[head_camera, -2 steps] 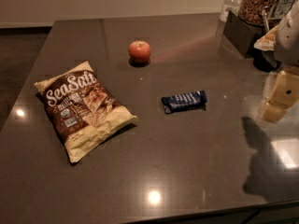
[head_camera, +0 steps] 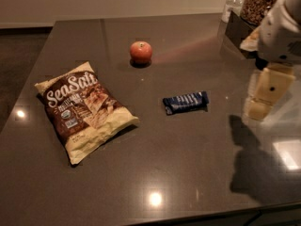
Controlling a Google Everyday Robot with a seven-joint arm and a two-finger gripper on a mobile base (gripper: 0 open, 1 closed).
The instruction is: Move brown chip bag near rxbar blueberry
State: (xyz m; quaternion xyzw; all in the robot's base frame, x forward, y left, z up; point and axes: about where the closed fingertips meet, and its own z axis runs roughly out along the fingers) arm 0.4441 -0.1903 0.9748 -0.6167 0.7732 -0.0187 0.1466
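The brown chip bag (head_camera: 84, 109) lies flat on the left of the dark table (head_camera: 155, 164), "Sea Salt" face up, cream edges showing. The rxbar blueberry (head_camera: 185, 101), a small dark-blue wrapper, lies near the table's middle, well right of the bag and apart from it. My gripper (head_camera: 263, 98) hangs above the table's right side, to the right of the bar and far from the bag, holding nothing that I can see.
A red apple (head_camera: 141, 52) sits at the back, between bag and bar. Snack containers (head_camera: 256, 4) stand at the back right corner behind my arm. The table's front edge runs along the bottom and its left edge slants beside the bag.
My gripper has shifted a little to the left, toward the bar. The bag, bar and apple have not moved.
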